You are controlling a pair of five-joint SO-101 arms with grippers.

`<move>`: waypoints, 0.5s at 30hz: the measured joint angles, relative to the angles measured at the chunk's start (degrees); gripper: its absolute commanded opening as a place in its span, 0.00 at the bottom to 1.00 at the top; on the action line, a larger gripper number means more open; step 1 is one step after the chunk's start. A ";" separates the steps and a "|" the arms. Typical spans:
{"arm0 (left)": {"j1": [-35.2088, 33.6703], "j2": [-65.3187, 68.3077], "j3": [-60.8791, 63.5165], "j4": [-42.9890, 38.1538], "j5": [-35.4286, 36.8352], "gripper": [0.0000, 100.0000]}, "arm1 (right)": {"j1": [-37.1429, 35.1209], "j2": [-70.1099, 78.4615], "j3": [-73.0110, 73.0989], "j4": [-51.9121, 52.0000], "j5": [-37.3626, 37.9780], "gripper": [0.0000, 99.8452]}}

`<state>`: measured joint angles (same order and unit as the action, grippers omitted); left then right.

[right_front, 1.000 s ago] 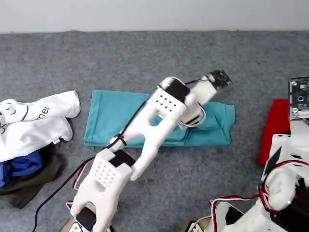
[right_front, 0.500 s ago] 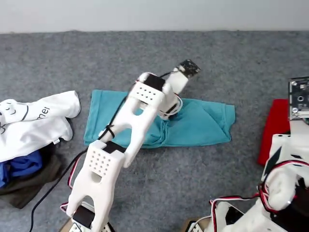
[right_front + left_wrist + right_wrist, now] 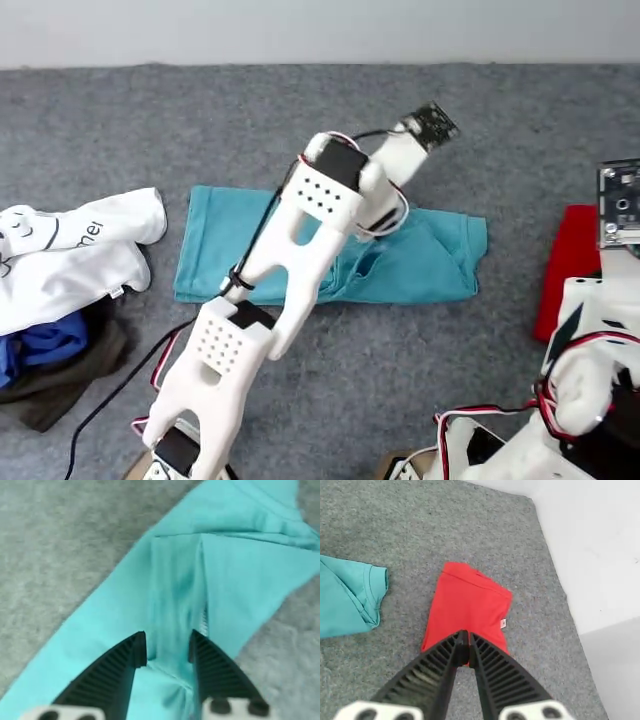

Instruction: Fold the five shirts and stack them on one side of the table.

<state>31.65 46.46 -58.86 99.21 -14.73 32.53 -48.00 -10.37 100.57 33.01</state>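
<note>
A flat teal cotton shirt (image 3: 430, 265) lies at the middle of the grey carpeted surface (image 3: 200, 120). At the left edge, a crumpled white shirt rests on a bunched blue garment (image 3: 40, 345) and a dark cloth garment (image 3: 50, 395). A folded red shirt (image 3: 565, 270) lies at the right edge.

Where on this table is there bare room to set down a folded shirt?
The widest bare table is the far strip between the teal shirt and the wall. There is also a narrow gap between teal and the red shirt, and a near patch between the left arm and right arm. The left side is crowded: the white shirt lies over a blue shirt and a dark shirt.
</note>
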 measured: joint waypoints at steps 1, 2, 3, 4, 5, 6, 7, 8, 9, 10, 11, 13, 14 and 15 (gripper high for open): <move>0.70 -0.44 1.93 0.00 0.00 0.12 | 0.00 0.00 0.00 0.00 0.00 0.01; 1.49 -0.97 3.78 0.00 0.00 0.12 | 0.00 0.00 0.00 0.00 0.00 0.01; 1.93 -1.05 5.19 0.09 0.00 0.12 | 0.00 0.00 0.00 0.00 0.00 0.01; 1.93 -1.05 5.80 0.09 0.00 0.12 | 0.00 0.00 0.00 0.00 0.00 0.01; 1.85 -1.05 5.98 0.18 0.00 0.12 | 0.00 0.00 0.00 0.00 0.00 0.01; 1.23 -1.05 5.98 0.18 0.00 0.12 | 0.00 0.00 0.00 0.00 0.00 0.01; 0.44 -1.05 6.15 0.09 0.00 0.12 | 0.00 0.00 0.00 0.00 0.00 0.01; -0.62 -1.14 6.15 -0.18 0.00 0.12 | 0.00 0.00 0.00 0.00 0.00 0.01; -1.76 -1.14 6.33 -0.79 0.00 0.12 | 0.00 0.00 0.00 0.00 0.00 0.01; -3.08 -1.05 6.51 -1.49 0.00 0.12 | 0.00 0.00 0.00 0.00 0.00 0.01; -4.40 -0.88 6.51 -2.02 0.00 0.12 | 0.00 0.00 0.00 0.00 0.00 0.01; -6.86 0.26 6.51 -2.73 0.00 0.12 | 0.00 0.00 0.00 0.00 0.00 0.01; -7.82 1.05 6.51 -2.90 0.00 0.12 | 0.00 0.00 0.00 0.00 0.00 0.01; -8.53 1.41 6.51 -2.90 0.00 0.12 | 0.00 0.00 0.00 0.00 0.00 0.01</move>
<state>23.12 47.87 -52.35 96.31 -14.73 32.53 -48.00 -10.37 100.57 33.01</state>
